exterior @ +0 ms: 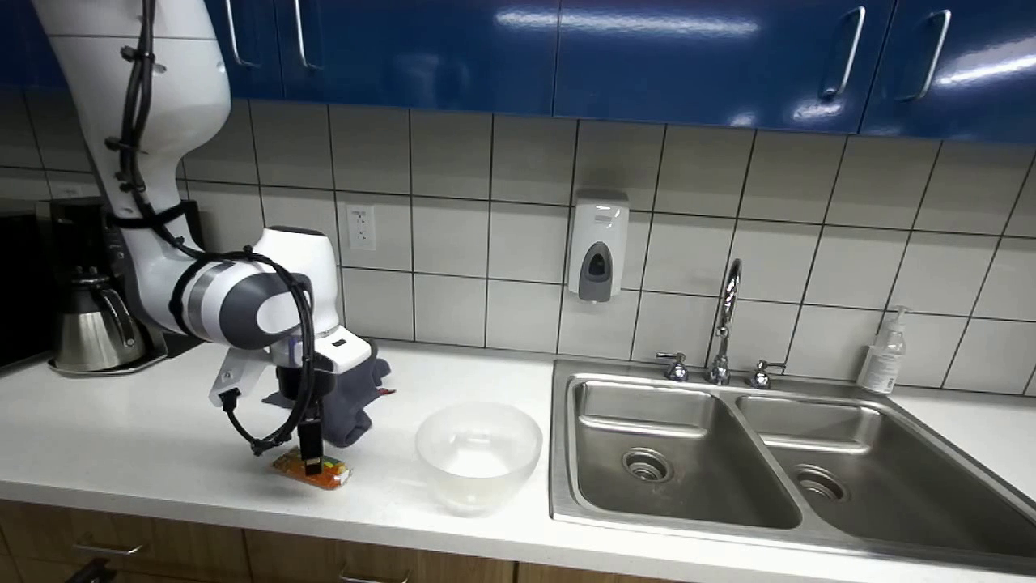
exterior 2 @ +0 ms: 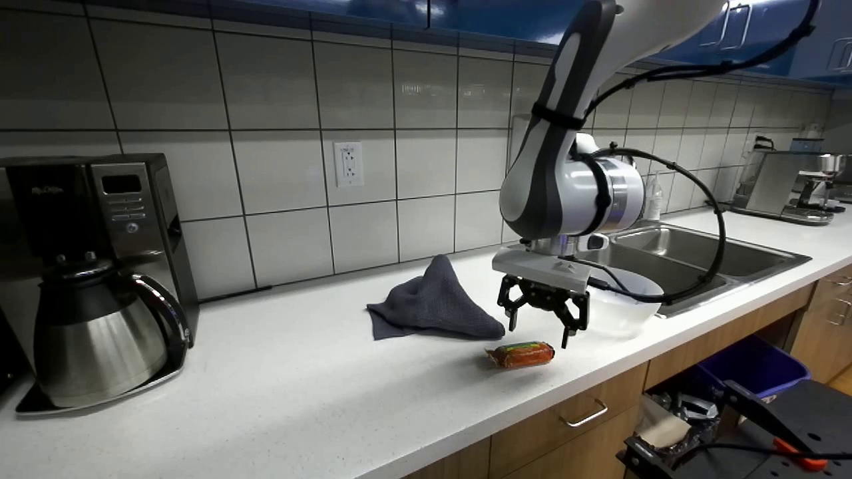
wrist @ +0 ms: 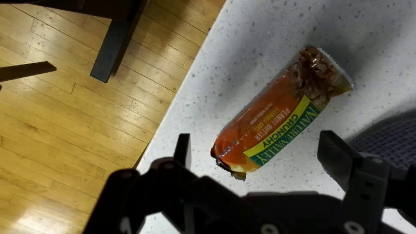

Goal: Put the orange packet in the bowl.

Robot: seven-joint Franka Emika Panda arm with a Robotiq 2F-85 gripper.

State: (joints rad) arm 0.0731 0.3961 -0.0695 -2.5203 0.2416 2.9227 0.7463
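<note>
On the white surface (exterior 2: 286, 386), orange packet (wrist: 276, 117) lies flat near a dark cloth (exterior 2: 432, 306). Jaws spread wide, gripping nothing, hovering close to the packet. Translucent bowl (exterior: 477, 490) upright between packet and metal sink (exterior: 562, 453), packet outside it.

White streaks are glaring off the blue cabinets (exterior: 631, 65) while, in the wrist view, soft shadows are darkening the counter (wrist: 234, 74) and glare is spotting the floor (wrist: 65, 130).

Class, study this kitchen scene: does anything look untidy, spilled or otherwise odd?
Only mildly: the dark gray cloth lies bunched on the countertop, one part peaked up rather than folded flat. No spill shows.
</note>
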